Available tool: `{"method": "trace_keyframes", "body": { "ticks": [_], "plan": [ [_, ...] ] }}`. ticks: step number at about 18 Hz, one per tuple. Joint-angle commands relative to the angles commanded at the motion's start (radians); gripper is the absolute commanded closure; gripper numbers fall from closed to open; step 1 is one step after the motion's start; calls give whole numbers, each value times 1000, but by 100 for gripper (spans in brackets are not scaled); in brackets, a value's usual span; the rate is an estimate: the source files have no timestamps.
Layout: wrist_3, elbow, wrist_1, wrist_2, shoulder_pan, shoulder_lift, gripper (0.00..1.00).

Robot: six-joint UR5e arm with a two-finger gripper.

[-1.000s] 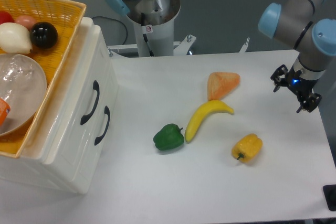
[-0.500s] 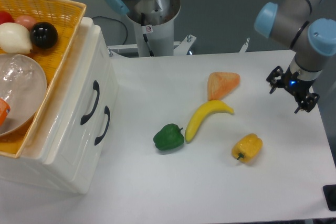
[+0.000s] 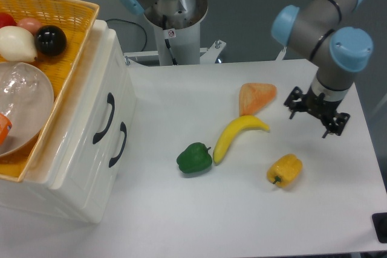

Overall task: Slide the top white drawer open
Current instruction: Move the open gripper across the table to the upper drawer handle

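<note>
**Top drawer shut at far left, gripper out over the right side of the table**

From my seat I can read no writing anywhere. The only label-like mark is a small red-and-white sticker on the arm's base column, too small to make out.

Much is cut off. The yellow wicker basket on top of the cabinet runs out of the left edge, and so does the clear domed bowl inside it; an orange scrap at the very edge I cannot identify. A black ball, a pale rounded object, a pinkish one and a red one lie in the basket's far corner. A dark object is clipped at the lower right corner of the view.

The top white drawer sits flush in the glossy white plastic cabinet at the left, its curved black handle facing the table. The lower drawer's handle is just beside it.

The gripper is black and hangs over the white table on the right, well apart from the drawer, to the right of an orange wedge-shaped piece and a yellow bell pepper. Its fingers stand spread with nothing between them. A curved yellow banana lies near a green bell pepper, the two close but whether touching I cannot tell.
</note>
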Motion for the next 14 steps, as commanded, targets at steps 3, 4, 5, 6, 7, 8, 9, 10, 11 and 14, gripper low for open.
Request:
{"method": "trace_keyframes", "body": {
  "ticks": [3,4,5,6,7,8,9,10,11,14],
  "plan": [
    [-20,-31,-53,-5,-34,63,0],
    [-49,-31,-84,-14,-45,68,0],
    [-86,-31,-103,-32,-51,69,0],
    [-129,-32,-115,-58,-54,72,0],
    [-163,-32,-126,-90,-58,80,0],
    [-186,-32,-133,-121,-72,86,0],
    [-198,-34,-143,-138,-83,88,0],
    [-215,-35,-159,-149,-97,89,0],
    [-238,-35,-172,-166,-109,91,0],
    [-311,-40,-183,-227,-140,106,0]
  ]
}}
